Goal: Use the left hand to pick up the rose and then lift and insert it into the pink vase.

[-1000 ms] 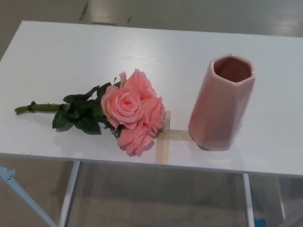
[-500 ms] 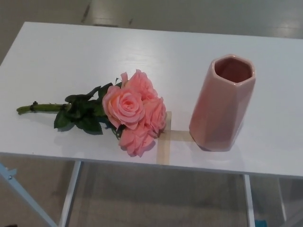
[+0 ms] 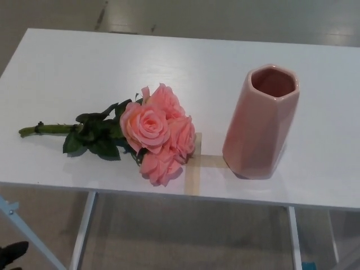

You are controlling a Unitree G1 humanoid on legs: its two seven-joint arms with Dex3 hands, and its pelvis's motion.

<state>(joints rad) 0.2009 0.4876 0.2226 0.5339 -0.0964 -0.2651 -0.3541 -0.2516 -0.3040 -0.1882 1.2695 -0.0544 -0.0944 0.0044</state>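
I am looking down from my head camera, the only view, facing forward and tilting steeply over the white surface [image 3: 84,67]. I am taking in most of its top, near enough that its near edge is crossing the lower frame, with the floor [image 3: 185,236] showing below and beyond it.
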